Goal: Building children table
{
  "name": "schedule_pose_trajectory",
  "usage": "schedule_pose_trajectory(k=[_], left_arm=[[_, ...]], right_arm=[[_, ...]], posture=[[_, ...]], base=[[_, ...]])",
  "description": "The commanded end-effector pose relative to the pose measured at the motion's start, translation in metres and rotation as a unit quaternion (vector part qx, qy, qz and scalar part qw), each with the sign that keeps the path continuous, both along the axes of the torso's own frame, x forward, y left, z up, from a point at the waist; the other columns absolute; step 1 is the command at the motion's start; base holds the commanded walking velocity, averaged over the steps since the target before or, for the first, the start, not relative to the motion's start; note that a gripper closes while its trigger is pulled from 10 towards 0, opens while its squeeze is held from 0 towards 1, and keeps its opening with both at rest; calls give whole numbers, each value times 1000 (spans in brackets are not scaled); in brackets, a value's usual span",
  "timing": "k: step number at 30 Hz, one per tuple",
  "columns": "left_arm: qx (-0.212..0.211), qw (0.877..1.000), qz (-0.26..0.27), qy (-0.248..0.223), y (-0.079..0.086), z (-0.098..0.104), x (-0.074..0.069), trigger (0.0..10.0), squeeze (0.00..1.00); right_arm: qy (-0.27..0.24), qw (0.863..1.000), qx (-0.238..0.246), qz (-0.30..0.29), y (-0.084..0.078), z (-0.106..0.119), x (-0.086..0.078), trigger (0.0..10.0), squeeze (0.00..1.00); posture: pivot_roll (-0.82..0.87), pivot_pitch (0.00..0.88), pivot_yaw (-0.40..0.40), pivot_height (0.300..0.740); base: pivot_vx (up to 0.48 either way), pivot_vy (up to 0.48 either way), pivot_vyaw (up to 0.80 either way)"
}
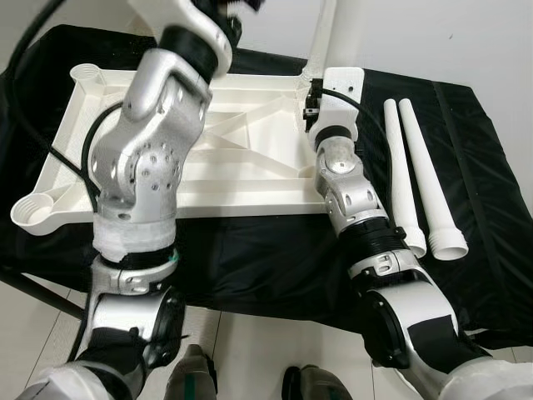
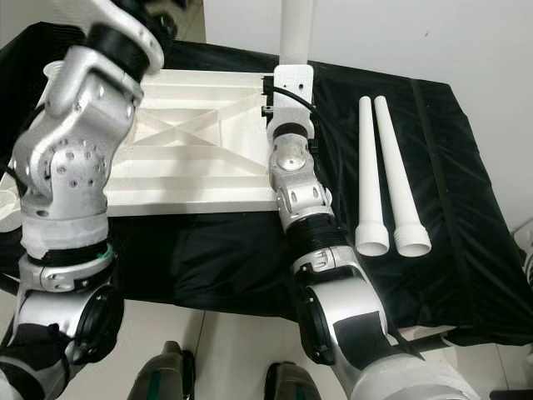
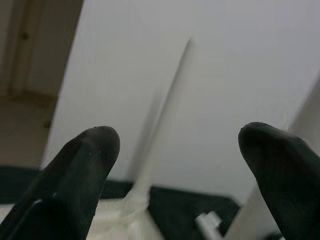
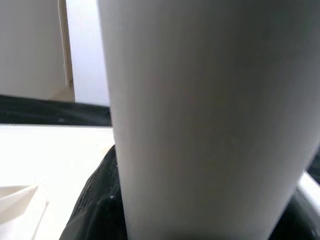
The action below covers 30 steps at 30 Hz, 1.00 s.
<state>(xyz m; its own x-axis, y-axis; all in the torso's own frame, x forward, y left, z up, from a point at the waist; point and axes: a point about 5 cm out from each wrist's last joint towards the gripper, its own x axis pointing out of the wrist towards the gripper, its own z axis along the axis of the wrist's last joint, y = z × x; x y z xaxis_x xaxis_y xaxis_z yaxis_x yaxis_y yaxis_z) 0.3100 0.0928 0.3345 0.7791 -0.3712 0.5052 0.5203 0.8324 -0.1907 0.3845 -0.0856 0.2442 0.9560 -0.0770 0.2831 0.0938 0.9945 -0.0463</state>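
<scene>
Right pincer (image 2: pixel 287 62) — around upright leg (image 4: pixel 200 120)

White ribbed tabletop (image 1: pixel 241 158), white legs (image 2: pixel 385 171) at right, black cloth (image 1: pixel 275 250) underneath, silver arms w/ black fingers (image 3: pixel 85 165), pale floor (image 1: pixel 250 350) near.

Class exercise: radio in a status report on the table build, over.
Right gripper on an upright leg next to the one at the tabletop's corner. Left gripper raised, open, holding nothing. Two loose legs lie beside on the black cloth.
</scene>
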Motion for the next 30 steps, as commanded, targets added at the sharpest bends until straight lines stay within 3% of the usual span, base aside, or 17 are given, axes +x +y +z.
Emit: schedule_pose_trajectory(k=[1,2,3,4,6,7,9,14,21,24,27,29,30], left_arm=[[67,995,-69,-29,-9,-9,-4,10000,0],[67,995,-69,-29,-9,-9,-4,10000,0],[101,993,-57,-10,-9,-24,0,10000,0],[101,993,-57,-10,-9,-24,0,10000,0],[145,988,-52,18,-8,-48,1,10000,0],[145,988,-52,18,-8,-48,1,10000,0],[194,979,-57,36,-12,-74,-1,10000,0],[233,967,-83,53,-22,-101,-5,10000,0],[260,959,-98,45,-40,-117,-5,10000,0],[277,951,-132,35,-57,-125,-12,10000,0],[279,948,-150,39,-62,-129,-15,10000,0],[296,935,-191,36,-75,-140,-26,10000,0],[296,935,-191,36,-75,-140,-26,10000,0]], right_arm=[[-8,1000,9,-9,-8,2,-2,10000,0],[-8,1000,9,-9,-8,2,-2,10000,0],[-19,1000,14,-16,-14,3,-3,10000,0],[-19,1000,14,-16,-14,3,-3,10000,0],[-36,999,23,-28,-25,3,-8,10000,0],[-36,999,23,-28,-25,3,-8,10000,0],[-52,998,19,-36,-33,1,-15,10000,0],[-58,998,18,-32,-37,-3,-21,10000,0],[-52,998,18,-22,-38,-15,-32,10000,0],[-41,999,16,-27,-43,-27,-39,10000,0],[-36,999,14,-30,-44,-30,-41,10000,0],[-29,999,11,-23,-44,-37,-48,10000,0],[-29,999,11,-23,-44,-37,-48,10000,0]], posture=[[102,121,-40,740],[102,121,-40,740],[106,127,-44,740],[106,127,-44,740],[105,128,-45,740],[105,128,-45,740],[97,133,-47,740],[94,138,-54,740],[95,145,-62,740],[95,146,-63,740],[93,150,-59,740],[88,156,-45,740],[88,156,-45,740]], base=[[0,0,0],[0,0,0],[0,0,0],[0,0,0],[0,0,0],[0,0,0],[0,0,0],[0,0,0],[0,0,0],[0,0,0],[0,0,0],[0,0,0],[0,0,0]])
